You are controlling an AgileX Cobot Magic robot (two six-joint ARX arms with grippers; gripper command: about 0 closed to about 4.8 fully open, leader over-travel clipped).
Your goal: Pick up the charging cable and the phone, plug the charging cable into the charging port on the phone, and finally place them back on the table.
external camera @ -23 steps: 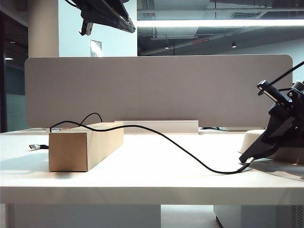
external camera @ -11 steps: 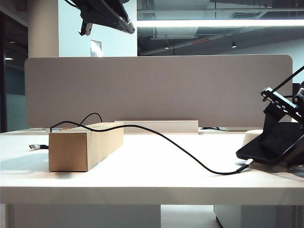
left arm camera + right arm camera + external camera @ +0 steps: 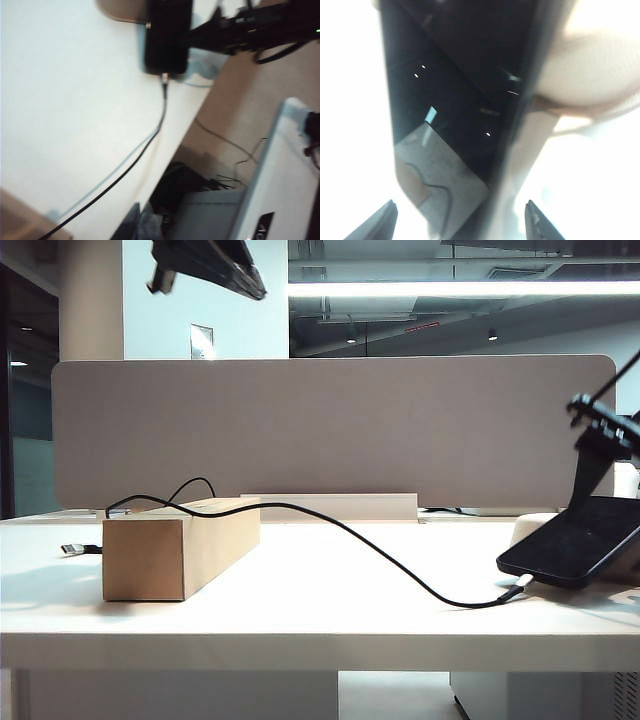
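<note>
Left wrist and exterior show phone (image 3: 167, 35) plugged, seemingly.

Both arms are finished in black. The left gripper (image 3: 160, 282) is seen as a small grey-tipped end below a long, flat, dark link with a glossy underside. The right gripper (image 3: 460, 220) is shown by two dark, pointed fingertips (image 3: 382, 220) with slanted inner edges. In the exterior view, the right arm (image 3: 600, 435) is made up of angular black bracket pieces, and a thin black cable is run from it toward the upper corner. No markings can be made out.
</note>
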